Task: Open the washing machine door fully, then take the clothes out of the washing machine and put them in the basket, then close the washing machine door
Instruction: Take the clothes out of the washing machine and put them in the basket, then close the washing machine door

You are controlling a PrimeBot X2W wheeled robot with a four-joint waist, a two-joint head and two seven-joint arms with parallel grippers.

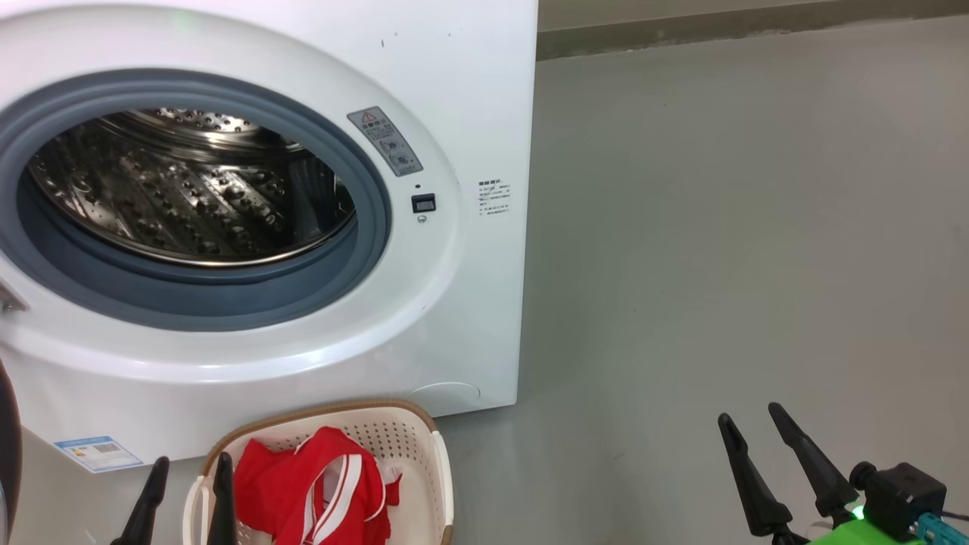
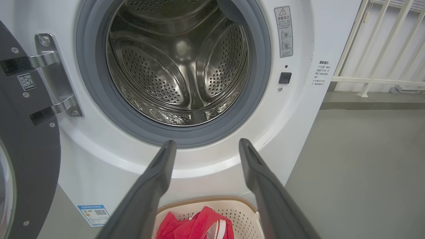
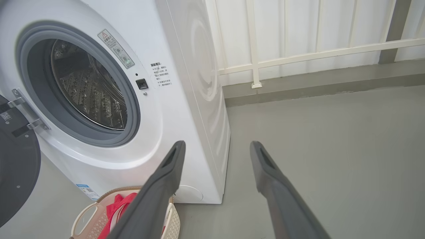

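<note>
Head view, left edge: the washing machine door (image 1: 6,454) stands swung open, with only a dark sliver of its rim in frame. The left wrist view shows its metal hinge (image 2: 54,71) bolted to the washing machine (image 1: 469,91) beside the opening. The grey gasket (image 1: 367,250) rings the drum (image 1: 189,189), whose interior shows perforated steel. A blue label (image 1: 98,453) is fixed to the lower front panel. The left gripper (image 1: 192,459) is at the lower left, fingers pointing up, jaws apart and holding nothing; one finger overlaps the basket's left rim in this view. The basket (image 1: 435,469) stands on the floor (image 1: 719,227) just in front of the machine's lower panel. The clothes (image 1: 303,484), red with white stripes, lie bunched inside the basket. Right of the opening are a grey warning sticker (image 1: 384,140) and a small black latch socket (image 1: 423,203). The right gripper (image 1: 749,412) is at the lower right, well apart from machine and basket, jaws apart and empty. The right wrist view shows a white railing (image 3: 298,54) beyond the machine's side.
</note>
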